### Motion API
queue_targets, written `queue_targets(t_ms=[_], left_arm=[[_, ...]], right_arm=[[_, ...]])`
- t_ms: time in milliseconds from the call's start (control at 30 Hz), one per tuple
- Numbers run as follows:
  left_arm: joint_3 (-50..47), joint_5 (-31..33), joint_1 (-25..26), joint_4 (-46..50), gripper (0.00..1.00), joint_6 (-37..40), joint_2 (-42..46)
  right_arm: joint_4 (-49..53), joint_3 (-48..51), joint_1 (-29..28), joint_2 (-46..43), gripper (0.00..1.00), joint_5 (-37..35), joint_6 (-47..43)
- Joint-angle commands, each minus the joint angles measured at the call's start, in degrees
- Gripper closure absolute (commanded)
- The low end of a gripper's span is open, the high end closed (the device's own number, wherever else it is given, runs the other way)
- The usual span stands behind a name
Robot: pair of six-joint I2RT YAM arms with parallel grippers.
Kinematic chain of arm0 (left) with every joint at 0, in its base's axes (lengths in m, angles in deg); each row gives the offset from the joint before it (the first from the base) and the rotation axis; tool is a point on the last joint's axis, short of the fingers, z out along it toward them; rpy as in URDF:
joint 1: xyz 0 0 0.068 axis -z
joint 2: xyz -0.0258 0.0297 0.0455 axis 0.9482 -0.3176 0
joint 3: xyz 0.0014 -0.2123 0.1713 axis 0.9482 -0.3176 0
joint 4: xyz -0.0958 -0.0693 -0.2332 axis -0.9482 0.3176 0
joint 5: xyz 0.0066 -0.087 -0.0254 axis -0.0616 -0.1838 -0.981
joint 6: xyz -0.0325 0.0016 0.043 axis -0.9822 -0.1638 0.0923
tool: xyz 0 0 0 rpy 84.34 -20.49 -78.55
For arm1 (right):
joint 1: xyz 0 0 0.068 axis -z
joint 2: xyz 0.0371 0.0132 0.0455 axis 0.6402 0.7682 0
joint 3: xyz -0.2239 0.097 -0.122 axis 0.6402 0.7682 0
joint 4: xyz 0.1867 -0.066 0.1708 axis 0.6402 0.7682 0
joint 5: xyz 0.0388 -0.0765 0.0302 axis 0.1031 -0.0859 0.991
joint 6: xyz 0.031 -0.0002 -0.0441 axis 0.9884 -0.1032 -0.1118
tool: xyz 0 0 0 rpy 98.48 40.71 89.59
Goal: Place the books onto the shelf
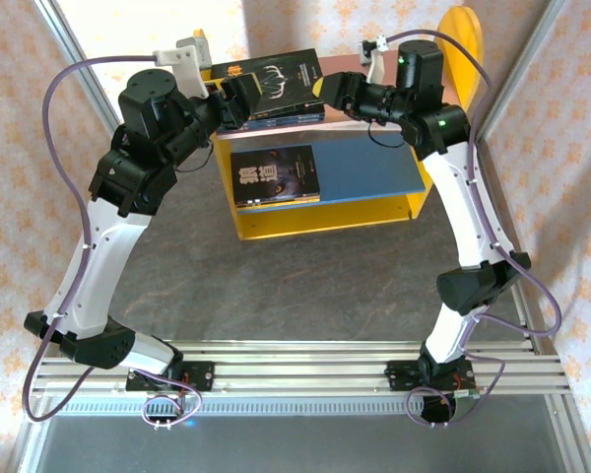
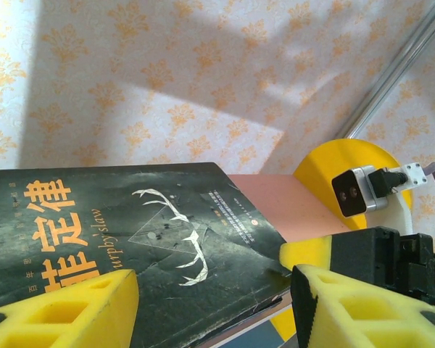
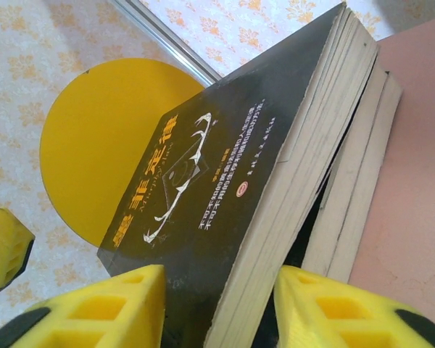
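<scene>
the left gripper (image 1: 234,99) sits at the left end of the shelf's (image 1: 325,219) pink upper board (image 1: 343,67), up against the left edge of the stack of books (image 1: 286,116) lying flat there. in the left wrist view its yellow fingers (image 2: 65,312) stand well spread. one is over the cover of the antler book (image 1: 276,81) and the other is just off that book's near corner. they pinch nothing that can be made out, and whether they touch the book i cannot tell.

the antler book, black with white antlers and large yellow characters, tops the stack. in the right wrist view its right edge is tilted up off the paler books beneath.

below the stack, on the left part of the shelf's blue lower board (image 1: 369,168), a dark face-cover book (image 1: 274,175) lies flat by itself, apart from both grippers.

the right gripper (image 1: 330,94) is at the right edge of the stack, over the pink upper board. its yellow fingers (image 3: 94,312) are parted around the antler book's page edge. one is on the cover side and the other on the underside, where a dark gap shows between finger and pages, so the book is straddled, not squeezed.

behind the right arm, at the shelf's far right end, stands its round yellow side panel (image 1: 463,39).
</scene>
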Motion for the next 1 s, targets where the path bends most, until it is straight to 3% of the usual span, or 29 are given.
queue_targets(t_ms=[0,200,533,967], left_arm=[[0.92,-0.20,0.77,1.25,0.44,0.74,-0.09],[-0.22,-0.18,1.87,2.16,0.44,0.77,-0.06],[-2.13,1.18,4.25,6.91,0.44,1.63,-0.17],[-5.73,1.25,4.89,8.08,0.45,1.99,0.29]], right_arm=[[0.45,-2.56,-0.21,0.35,0.53,-1.83,-2.37],[2.87,-2.80,-0.19,0.20,0.44,-4.17,-4.21],[4.00,-1.77,-0.18,-0.92,0.43,-5.64,-5.21],[1.19,4.18,-0.25,-5.10,0.53,-6.28,-5.01]])
